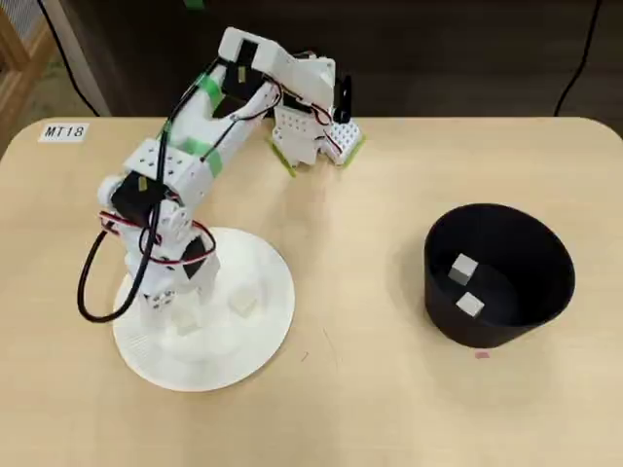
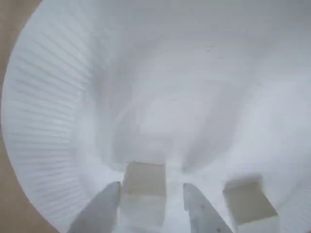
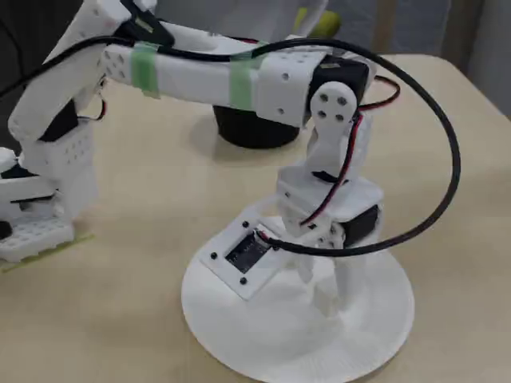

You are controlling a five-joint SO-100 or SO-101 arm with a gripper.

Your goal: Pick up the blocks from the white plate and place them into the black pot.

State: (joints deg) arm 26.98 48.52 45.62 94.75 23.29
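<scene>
In the wrist view the gripper [image 2: 151,206] is standing open, its fingers flanking one block [image 2: 144,180] at the bottom centre of the plate [image 2: 53,97]; another block [image 2: 249,199] is lying at lower right. Overhead, two blocks [image 1: 464,268] are sitting in the pot [image 1: 540,253] at right.

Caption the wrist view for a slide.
Open fingers straddle one block on the white plate; another block beside.

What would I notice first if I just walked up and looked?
The white robot arm bending down over the white plate at the overhead view's left. Its gripper sits open around a small block, another block beside it. At right, the black pot holds two blocks.
</scene>
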